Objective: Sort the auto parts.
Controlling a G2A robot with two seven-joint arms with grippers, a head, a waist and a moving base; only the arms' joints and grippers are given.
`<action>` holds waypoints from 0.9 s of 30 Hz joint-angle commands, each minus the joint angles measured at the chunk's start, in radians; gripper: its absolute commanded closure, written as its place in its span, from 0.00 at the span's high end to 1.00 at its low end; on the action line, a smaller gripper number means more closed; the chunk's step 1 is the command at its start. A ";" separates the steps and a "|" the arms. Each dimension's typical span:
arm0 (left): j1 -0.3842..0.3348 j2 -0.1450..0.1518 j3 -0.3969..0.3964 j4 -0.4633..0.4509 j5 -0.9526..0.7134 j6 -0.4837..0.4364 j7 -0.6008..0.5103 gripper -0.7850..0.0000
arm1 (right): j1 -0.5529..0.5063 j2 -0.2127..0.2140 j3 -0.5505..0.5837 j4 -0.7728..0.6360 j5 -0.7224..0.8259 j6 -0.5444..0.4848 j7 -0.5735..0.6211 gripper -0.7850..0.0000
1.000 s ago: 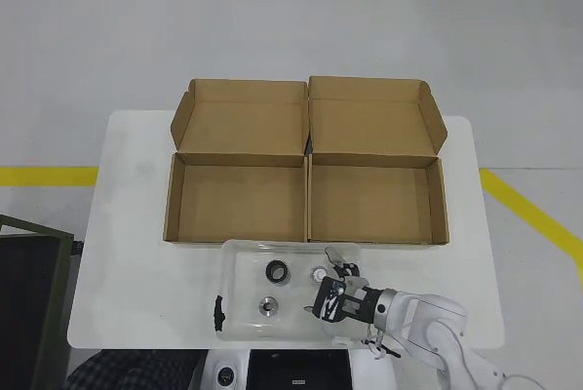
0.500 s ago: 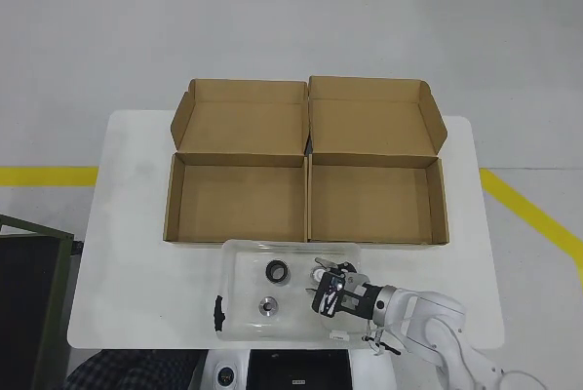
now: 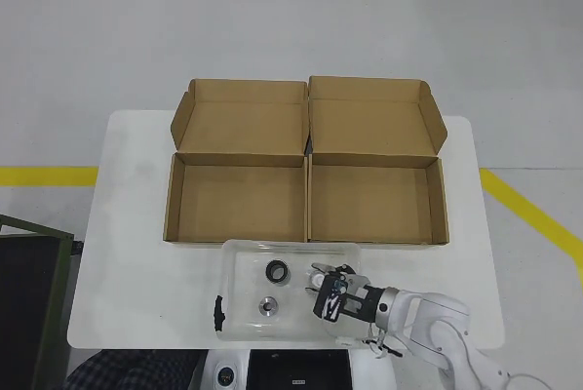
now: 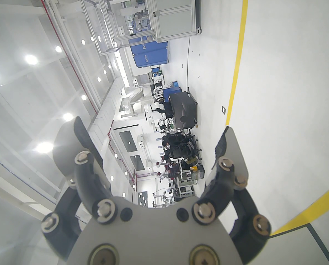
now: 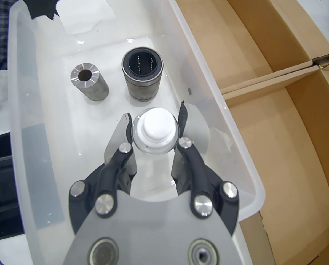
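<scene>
The right gripper is down in the clear bin, jaws squeezing the round white part. It looks like the pick-up step. Next it should lift the part straight up, past the 2 metal parts, to 1 of the brown boxes. All sit on a white table. The left gripper, jaws wide apart, faces a big bright hall.

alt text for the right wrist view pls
The right hand grips a white-capped clear part inside a clear plastic bin. Two metal cylinders stand upright nearby, a bearing sleeve and a smaller bushing; cardboard boxes sit alongside.
</scene>
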 commanded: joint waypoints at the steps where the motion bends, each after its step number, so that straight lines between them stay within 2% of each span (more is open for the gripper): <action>1: 0.000 0.000 0.000 0.000 0.000 0.000 0.000 1.00 | -0.003 0.002 0.008 -0.005 0.010 -0.004 -0.006 0.00; 11: 0.000 0.000 0.000 0.000 0.000 0.000 0.000 1.00 | 0.000 0.009 0.044 0.013 0.176 -0.060 -0.074 0.00; 17: 0.000 0.000 0.000 0.000 0.000 0.000 0.000 1.00 | 0.024 0.014 0.081 0.059 0.367 -0.107 -0.080 0.00; 27: 0.000 0.000 0.000 0.000 0.000 0.000 0.000 1.00 | 0.054 0.024 0.170 0.097 0.692 -0.106 -0.088 0.00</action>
